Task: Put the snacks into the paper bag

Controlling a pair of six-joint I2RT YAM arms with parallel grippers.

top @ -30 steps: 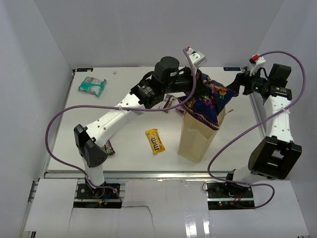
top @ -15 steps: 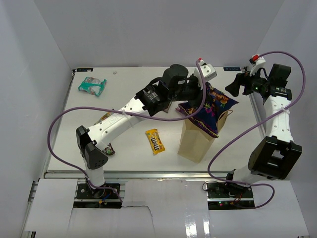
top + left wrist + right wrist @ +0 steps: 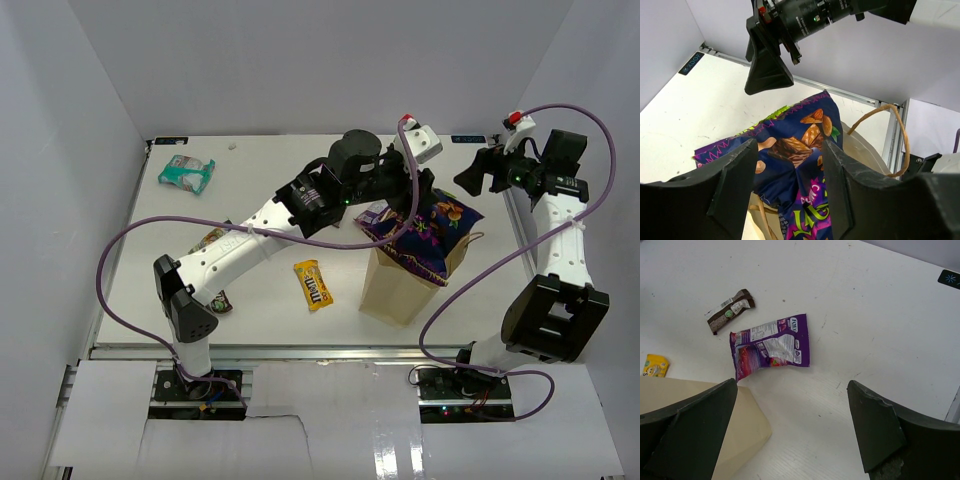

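Observation:
The big dark-purple chip bag [image 3: 425,237] lies tilted across the mouth of the tan paper bag [image 3: 395,288], partly sunk in, with most of it sticking out. My left gripper [image 3: 418,196] hovers just above it, open. In the left wrist view the chip bag [image 3: 800,150] shows between and below the spread fingers [image 3: 735,175], over the paper bag [image 3: 860,150] and its cord handle [image 3: 902,135]. My right gripper [image 3: 472,178] is open to the right of the bag, holding nothing. A yellow candy packet [image 3: 313,284], a teal-white bag [image 3: 187,173] and a small brown bar [image 3: 220,298] lie on the table.
In the right wrist view a small purple packet [image 3: 771,346] and a brown bar [image 3: 731,310] lie beyond the paper bag [image 3: 715,425]. A green-yellow bag [image 3: 208,238] peeks out beside the left arm. White walls enclose the table on three sides.
The left arm swung right over the paper bag with the chip bag, then its jaws opened and the chip bag settled lower onto the mouth. The right arm stayed still.

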